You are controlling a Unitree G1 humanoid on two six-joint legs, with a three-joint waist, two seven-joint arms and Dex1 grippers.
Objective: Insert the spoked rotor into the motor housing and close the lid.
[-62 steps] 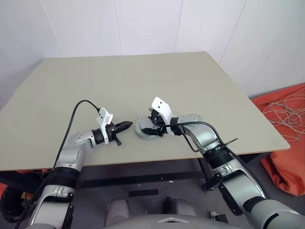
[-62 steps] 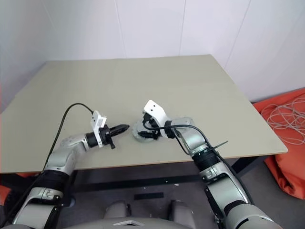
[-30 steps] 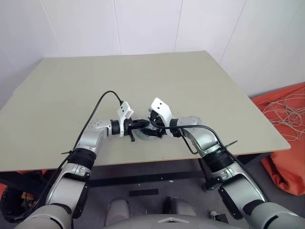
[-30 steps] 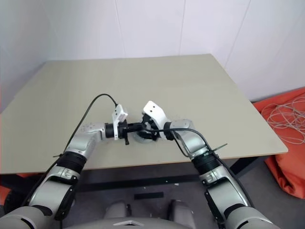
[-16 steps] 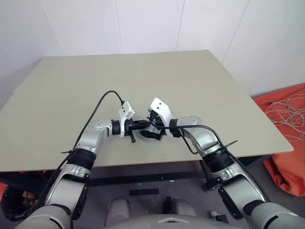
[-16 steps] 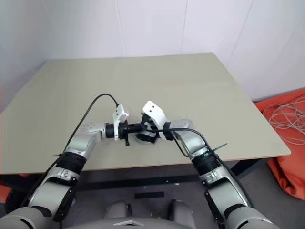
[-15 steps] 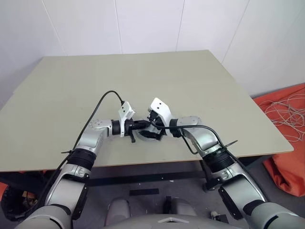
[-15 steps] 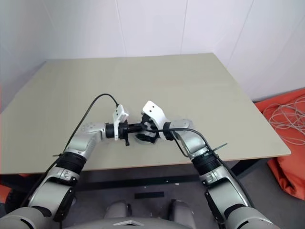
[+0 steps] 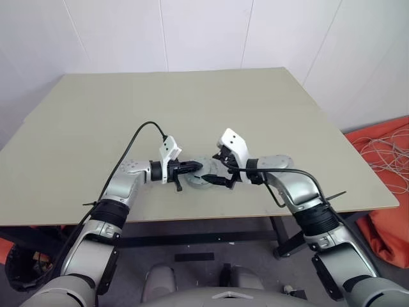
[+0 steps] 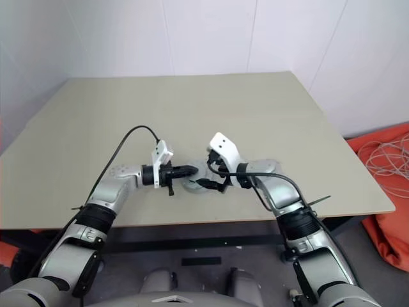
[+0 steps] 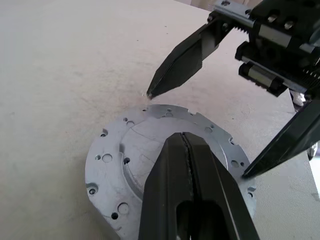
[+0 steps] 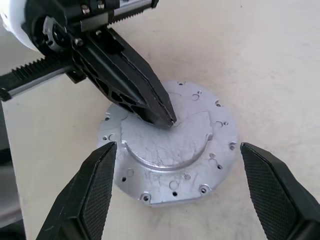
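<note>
My R fingers [image 12: 176,147] just let go & backed off, now wide either side of lid [image 11: 132,157] on tabletop [image 9: 192,109]; L fingers [image 11: 182,139] shut, tip at its centre, so lid prob seated.

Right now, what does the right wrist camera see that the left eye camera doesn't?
Right wrist view: the tiny holes round the silver disc and its raised middle. Left eye view: the whole table, white walls and an orange heap with cables. Both: the disc, the shut left fingers over it, and the right fingers spread wide beside it.
</note>
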